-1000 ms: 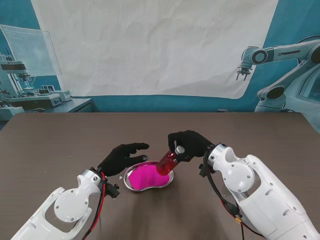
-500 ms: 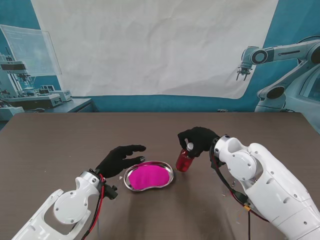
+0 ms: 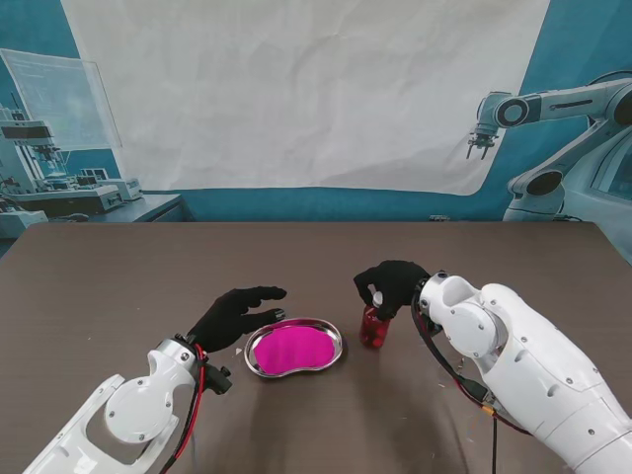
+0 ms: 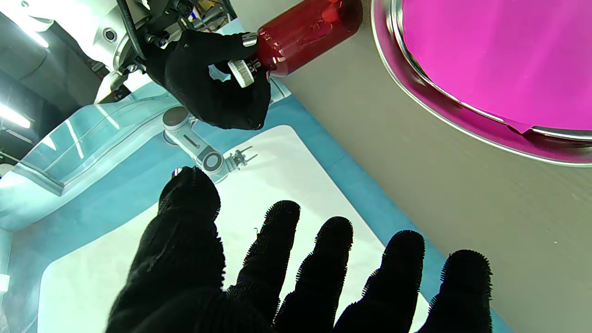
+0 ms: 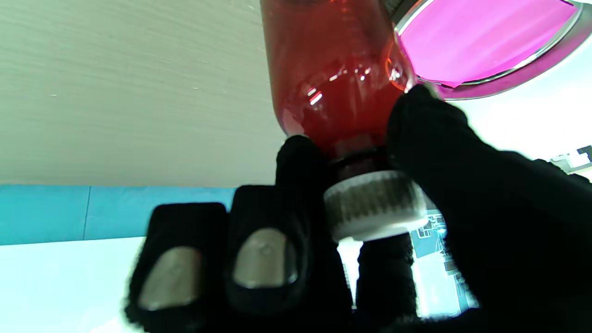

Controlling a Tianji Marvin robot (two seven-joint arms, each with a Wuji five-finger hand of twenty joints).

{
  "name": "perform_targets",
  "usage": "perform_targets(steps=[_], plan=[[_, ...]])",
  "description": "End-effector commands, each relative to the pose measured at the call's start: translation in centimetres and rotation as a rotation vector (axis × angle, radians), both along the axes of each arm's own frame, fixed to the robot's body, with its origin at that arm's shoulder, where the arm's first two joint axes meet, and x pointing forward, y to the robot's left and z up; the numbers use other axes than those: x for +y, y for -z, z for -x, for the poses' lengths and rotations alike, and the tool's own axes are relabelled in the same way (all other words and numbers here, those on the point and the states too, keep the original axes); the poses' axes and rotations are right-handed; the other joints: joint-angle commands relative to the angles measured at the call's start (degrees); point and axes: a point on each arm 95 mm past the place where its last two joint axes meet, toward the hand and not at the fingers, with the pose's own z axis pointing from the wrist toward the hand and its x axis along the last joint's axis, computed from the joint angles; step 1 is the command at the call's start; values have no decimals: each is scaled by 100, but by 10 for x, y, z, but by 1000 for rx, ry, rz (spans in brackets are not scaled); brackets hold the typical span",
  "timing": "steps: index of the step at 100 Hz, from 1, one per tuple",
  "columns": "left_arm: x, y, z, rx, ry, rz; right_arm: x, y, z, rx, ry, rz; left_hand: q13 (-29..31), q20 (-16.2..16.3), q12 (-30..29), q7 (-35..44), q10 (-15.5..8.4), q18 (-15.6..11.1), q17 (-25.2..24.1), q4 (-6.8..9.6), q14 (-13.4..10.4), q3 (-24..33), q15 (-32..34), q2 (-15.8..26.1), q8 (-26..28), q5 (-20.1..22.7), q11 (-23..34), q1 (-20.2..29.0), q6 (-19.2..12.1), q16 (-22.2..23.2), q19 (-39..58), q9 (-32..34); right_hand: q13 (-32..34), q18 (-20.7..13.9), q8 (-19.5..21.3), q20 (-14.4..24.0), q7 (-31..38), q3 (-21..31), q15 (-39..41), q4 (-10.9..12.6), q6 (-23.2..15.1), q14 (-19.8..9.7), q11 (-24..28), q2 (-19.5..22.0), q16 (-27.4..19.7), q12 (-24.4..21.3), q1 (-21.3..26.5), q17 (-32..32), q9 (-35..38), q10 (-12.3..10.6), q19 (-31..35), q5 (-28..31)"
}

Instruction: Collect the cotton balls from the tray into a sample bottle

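Right hand [image 3: 391,283] is wrapped around the neck of the red sample bottle [image 3: 374,327], fingers [image 5: 263,249] and thumb pinching just under the white ribbed cap [image 5: 372,206]. The bottle stands upright on the brown bench [image 3: 118,286], base down, just to the right of the tray [image 3: 336,353] and close beside its rim without clearly touching it. The left wrist view catches the same grip from the side: black glove curled over the cap, red glass reaching to the bench top.

Left hand [image 3: 233,313] holds nothing. All five fingers [image 4: 328,263] are spread and nearly straight, palm sideways, hovering over the bench at the tray's left edge, apart from it as far as the stand view shows.

The tray is a kidney-shaped steel dish with a bright magenta liner [image 3: 290,348] filling its floor. No cotton balls can be made out on the liner from any view; whether any sit inside the tinted bottle cannot be told through the red glass.

No label, brand or readable writing shows on the bottle, cap or tray.
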Motion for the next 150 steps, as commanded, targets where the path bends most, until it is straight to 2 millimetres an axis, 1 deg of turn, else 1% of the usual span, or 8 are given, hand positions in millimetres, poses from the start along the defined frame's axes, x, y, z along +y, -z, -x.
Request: perform_targets(steps=[1, 45, 77, 89, 93, 96, 130, 150], plan=[[-2, 0, 2, 10, 11, 5, 0, 6, 2, 18, -3, 18, -130, 69, 45, 9, -24, -170, -56, 178, -108, 45, -130, 359, 24, 150, 17, 160, -30, 46, -174, 70, 143, -465, 140, -76, 524, 608, -62, 409, -87, -485, 181, 559, -94, -137, 289, 94, 273, -957, 93, 387], [-2, 1, 1, 18, 16, 11, -5, 13, 0, 27, -12, 60, -118, 71, 84, 17, 42, -164, -42, 178, -96, 34, -122, 383, 30, 181, 35, 172, -1, 53, -174, 134, 136, 20, -119, -267, -147, 489, -859, 165, 354, -279, 307, 138, -545, -167, -17, -100, -235, -1037, -660, 161], [-2, 2, 1, 23, 19, 12, -7, 15, 2, 21, -29, 84, -99, 73, 114, 22, 60, -158, -32, 180, -95, 36, -114, 394, 35, 198, 49, 182, 14, 57, -171, 179, 130, 225, 321, -32, -801, 578, -1258, 21, 774, -161, 569, -465, -735, -116, -349, -584, -736, -1107, -837, 116], [-3, 2, 1, 25, 21, 12, -8, 16, 2, 17, -33, 90, -102, 73, 124, 21, 66, -155, -32, 180, -92, 33, -115, 391, 36, 200, 52, 178, 20, 56, -172, 191, 117, 216, 1454, 2, -1410, 565, -1542, 366, 930, -116, 649, -394, -813, -91, -755, -810, -1079, -1110, -894, 51], [-3, 2, 1, 26, 22, 12, -8, 16, 3, 16, -33, 92, -98, 72, 126, 26, 69, -154, -36, 180, -89, 34, -113, 387, 37, 211, 52, 182, 23, 57, -174, 193, 35, 224, 1476, 11, -1497, 549, -1610, 933, 985, -88, 662, -282, -804, -108, -977, -911, -1235, -1101, -905, -49], [-3, 2, 1, 27, 22, 12, -8, 16, 3, 14, -34, 94, -98, 72, 128, 27, 70, -156, -36, 180, -94, 33, -113, 390, 38, 214, 53, 179, 24, 57, -174, 197, -11, 224, 1476, 15, -1524, 512, -1627, 1069, 988, -84, 670, -257, -798, -116, -1080, -962, -1296, -1113, -908, -91], [-3, 3, 1, 31, 26, 11, -9, 15, 2, -21, -47, 116, -97, 70, 140, 39, 71, -150, -33, 179, -82, 33, -113, 393, 44, 247, 54, 184, 28, 58, -175, 215, -816, 130, 1019, 47, -2512, 244, -1681, 958, 970, -67, 752, -402, -806, -60, -1868, -1573, -2338, -1092, -955, -669], [-3, 3, 1, 33, 26, 11, -10, 15, 3, -45, -44, 140, -95, 69, 148, 38, 92, -142, -34, 178, -79, 32, -111, 396, 45, 247, 59, 181, 38, 58, -177, 235, -1901, 24, 767, 85, -3095, 46, -1915, 833, 1045, 61, 637, -184, -878, -112, -2727, -2259, -3791, -893, -1186, -1472]])
